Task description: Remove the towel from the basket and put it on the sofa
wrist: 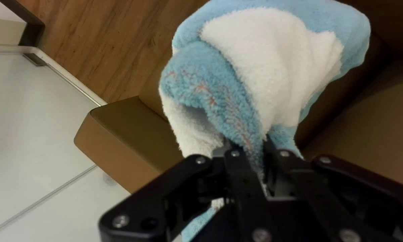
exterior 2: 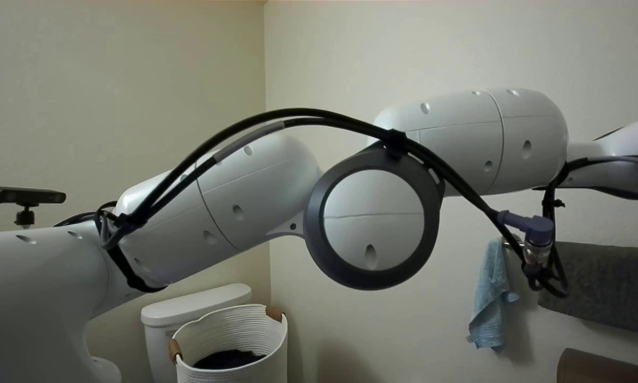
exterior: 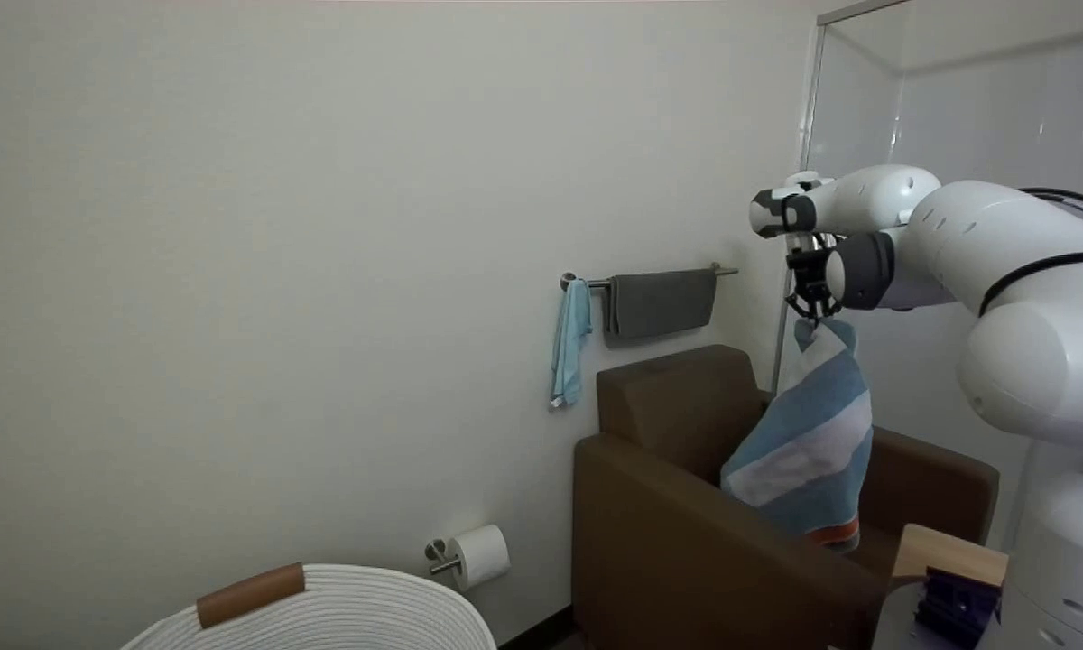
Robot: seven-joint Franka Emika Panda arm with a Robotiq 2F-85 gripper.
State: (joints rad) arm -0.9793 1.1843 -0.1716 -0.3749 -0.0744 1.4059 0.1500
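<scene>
At the near left stands the white rope basket [exterior: 388, 607], a brown handle [exterior: 251, 595] on its rim for lifting; in an exterior view a dark heap [exterior 2: 228, 359] lies inside it, probably more laundry. Right of it, a toilet roll [exterior: 482, 555] sits on its holder [exterior: 439, 552]. Farther along the wall [exterior: 262, 271], a pale blue washcloth [exterior: 571, 343] and a gray towel [exterior: 663, 304] hang from a bar [exterior: 599, 283], presumably to dry.

Next comes the brown armchair [exterior: 686, 542], which we take as the task's sofa. Our striped towel [exterior: 808, 442] is out of the basket and hangs above the seat [exterior: 874, 544], its orange-banded end down between the armrests [exterior: 939, 474]; whether that end touches the seat we cannot tell. The gripper [wrist: 250, 149] pinches the towel's gathered top, its two fingers [wrist: 240, 171] close together with only bunched cloth between. Held by that bunch, the towel makes a long drape, so the robot arm [exterior: 993, 239], extended from the right, needs height for the cloth to clear the armrests.

We judge the carry nearly done, with lowering and release left. Let go from up here, the towel might slump over the near armrest [exterior: 677, 492] or slide to the floor [wrist: 97, 43], so we would let it settle into folds on the seat before loosening the grip.
</scene>
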